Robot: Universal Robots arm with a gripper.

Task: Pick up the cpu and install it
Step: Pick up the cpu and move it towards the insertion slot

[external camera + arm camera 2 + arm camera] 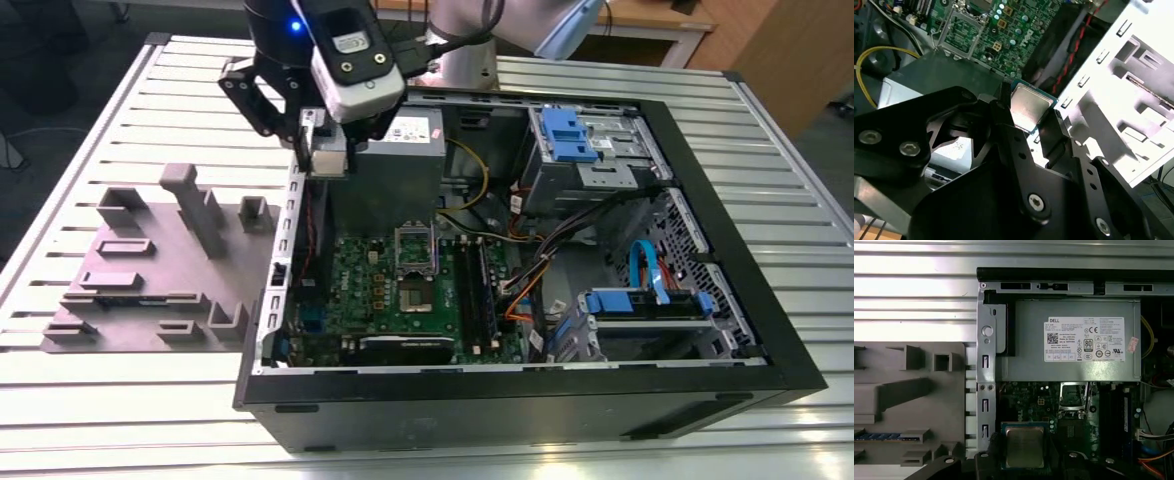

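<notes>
Second wrist view shows the cpu (1030,106) pinched by its edges between the black fingers (1053,132).

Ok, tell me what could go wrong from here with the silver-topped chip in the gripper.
1. The black gripper pinches the small square silver-topped cpu by its edges alone; a slip could drop it onto the green motherboard.
2. It hangs close to the case's grey metal side wall, which it might clip.
3. The silver socket frame is flipped open on the board; lowering the chip could snag it.
</notes>
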